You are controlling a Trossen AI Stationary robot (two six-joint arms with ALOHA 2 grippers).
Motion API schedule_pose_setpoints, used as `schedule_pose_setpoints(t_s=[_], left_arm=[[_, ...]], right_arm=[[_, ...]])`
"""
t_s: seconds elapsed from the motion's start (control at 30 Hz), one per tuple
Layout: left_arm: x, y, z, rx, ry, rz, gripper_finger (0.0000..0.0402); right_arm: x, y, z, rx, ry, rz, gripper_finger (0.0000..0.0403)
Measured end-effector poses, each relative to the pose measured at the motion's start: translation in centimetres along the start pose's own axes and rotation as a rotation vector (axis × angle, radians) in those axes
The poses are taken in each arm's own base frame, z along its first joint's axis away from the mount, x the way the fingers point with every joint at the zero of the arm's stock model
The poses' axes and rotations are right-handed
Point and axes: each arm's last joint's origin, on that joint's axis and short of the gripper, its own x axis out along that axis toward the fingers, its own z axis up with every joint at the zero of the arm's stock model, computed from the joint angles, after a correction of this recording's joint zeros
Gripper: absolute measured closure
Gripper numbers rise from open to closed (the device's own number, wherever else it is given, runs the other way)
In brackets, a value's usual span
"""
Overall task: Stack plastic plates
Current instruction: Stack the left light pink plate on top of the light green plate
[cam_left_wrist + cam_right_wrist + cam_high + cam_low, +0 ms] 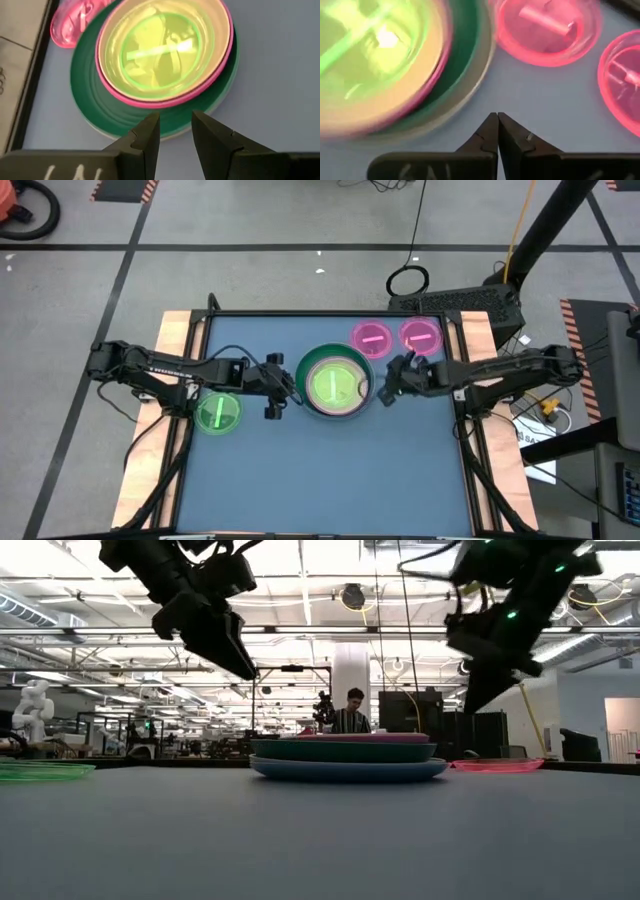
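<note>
A stack of plates (335, 383) stands mid-table. A large dark green plate (95, 105) shows low in it, with a hot pink rim (150, 100) above and a small translucent green plate (160, 50) on top. In the low view the stack (345, 758) rests on a blue plate. Two small pink plates (371, 338) (421, 336) lie flat behind it to the right. A small green plate (218, 413) lies at the left. My left gripper (175, 125) is open, raised just left of the stack. My right gripper (497, 120) is shut, raised just right of it.
The blue mat (330, 480) has free room toward the near edge. Wooden side rails (175, 340) (478, 330) border it left and right. In the low view, a person (350, 710) sits far behind the table.
</note>
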Motion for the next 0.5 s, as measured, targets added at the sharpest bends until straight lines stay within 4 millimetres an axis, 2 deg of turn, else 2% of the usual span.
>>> schedule_pose_setpoints(t_s=[0.17,0.4,0.5], left_arm=[[0.0,0.3,0.5,0.041,-0.048,0.016,0.0281],[0.2,1.7,0.5,0.102,-0.066,0.063,0.0281],[0.3,2.7,0.2,0.107,-0.058,0.089,0.0281]], right_arm=[[1.7,-2.0,2.7,0.175,-0.070,-0.037,0.0388],[3.6,-6.4,6.4,0.267,-0.147,-0.018,0.0312],[4.9,-8.2,7.3,0.303,-0.135,0.003,0.0283]])
